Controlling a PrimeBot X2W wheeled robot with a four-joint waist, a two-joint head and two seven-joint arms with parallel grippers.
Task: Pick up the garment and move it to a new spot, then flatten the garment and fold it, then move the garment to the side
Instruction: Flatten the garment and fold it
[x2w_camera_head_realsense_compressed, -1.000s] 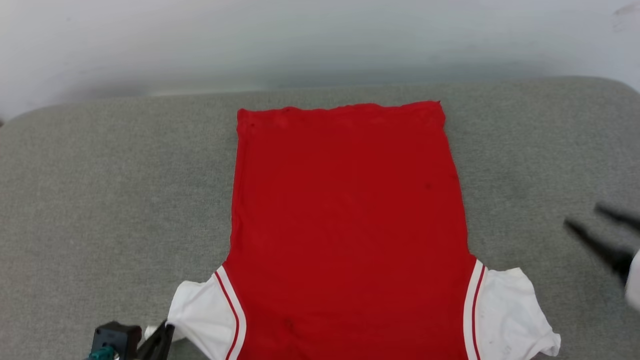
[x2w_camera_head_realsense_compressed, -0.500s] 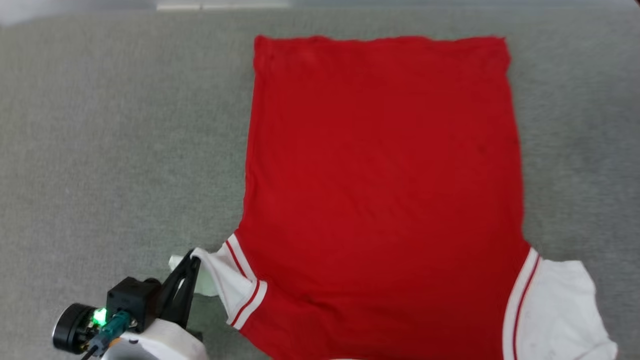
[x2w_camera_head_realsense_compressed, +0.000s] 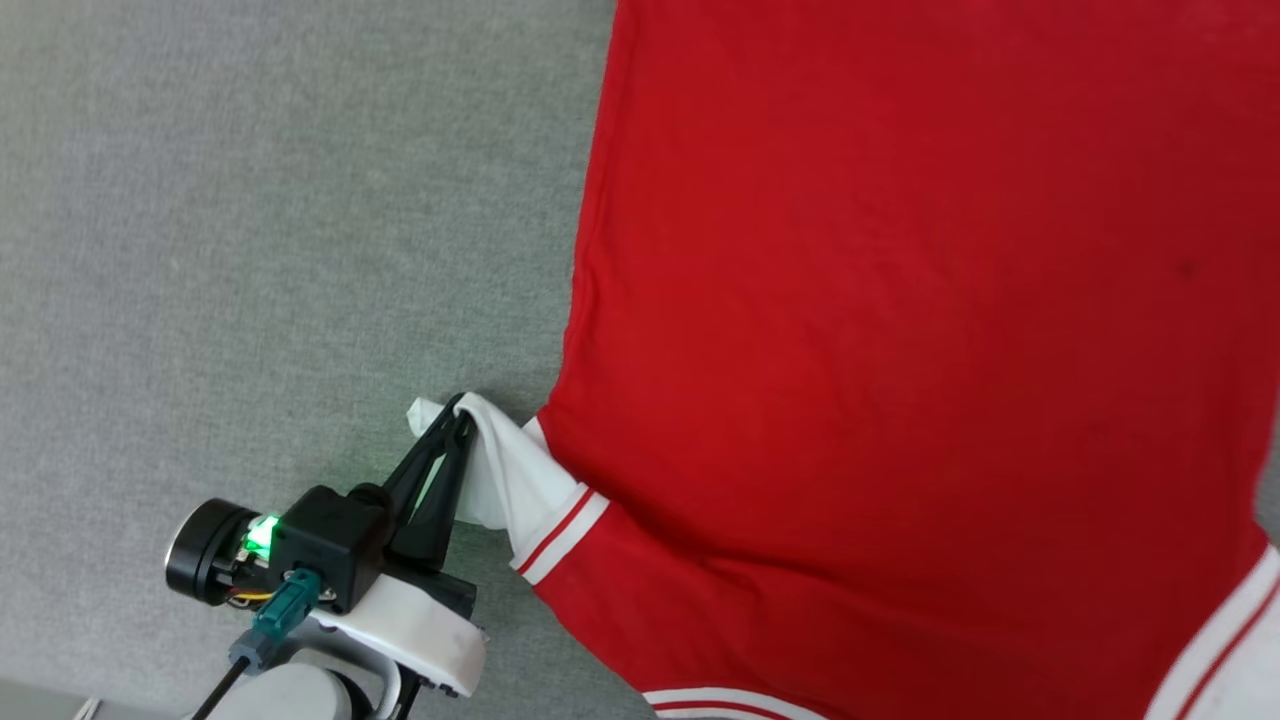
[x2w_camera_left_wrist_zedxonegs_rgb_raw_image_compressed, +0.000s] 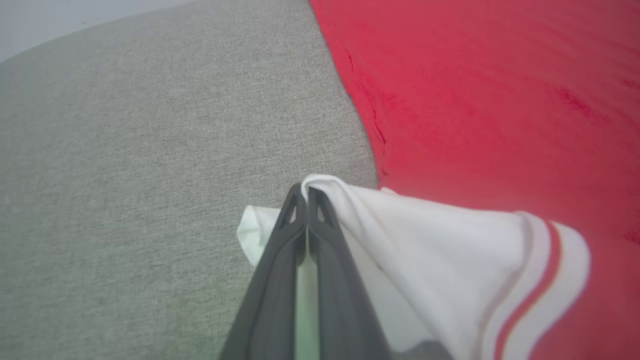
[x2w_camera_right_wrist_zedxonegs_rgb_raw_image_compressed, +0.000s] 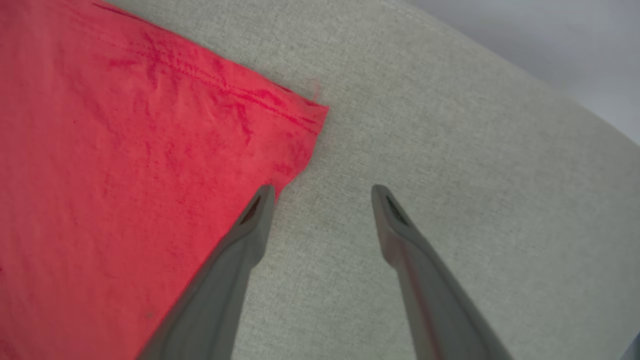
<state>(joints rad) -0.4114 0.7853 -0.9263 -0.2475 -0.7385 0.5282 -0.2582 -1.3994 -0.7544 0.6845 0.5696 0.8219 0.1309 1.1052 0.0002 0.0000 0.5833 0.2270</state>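
Observation:
The garment (x2w_camera_head_realsense_compressed: 900, 330) is a red jersey lying spread flat on the grey cushion, plain side up; no letters or number show. My left gripper (x2w_camera_head_realsense_compressed: 455, 412) is shut on its white left sleeve (x2w_camera_head_realsense_compressed: 500, 470), which is lifted and bunched toward the red body. The left wrist view shows the closed fingertips (x2w_camera_left_wrist_zedxonegs_rgb_raw_image_compressed: 306, 192) pinching the sleeve cloth (x2w_camera_left_wrist_zedxonegs_rgb_raw_image_compressed: 425, 250) beside the red-striped white trim. In the right wrist view my right gripper (x2w_camera_right_wrist_zedxonegs_rgb_raw_image_compressed: 322, 192) stands open above the cushion, just off the garment's far corner (x2w_camera_right_wrist_zedxonegs_rgb_raw_image_compressed: 305, 115), holding nothing.
A grey fabric cushion (x2w_camera_head_realsense_compressed: 250, 200) carries everything, with bare room to the garment's left. The cushion's rounded edge and a pale wall (x2w_camera_right_wrist_zedxonegs_rgb_raw_image_compressed: 550, 35) show beyond the right gripper. The garment's right white sleeve trim (x2w_camera_head_realsense_compressed: 1230, 620) sits at the lower right.
The head camera has tilted down and closer, shifting the whole picture. My left gripper has drawn the white left sleeve up off the cushion and inward toward the red body.

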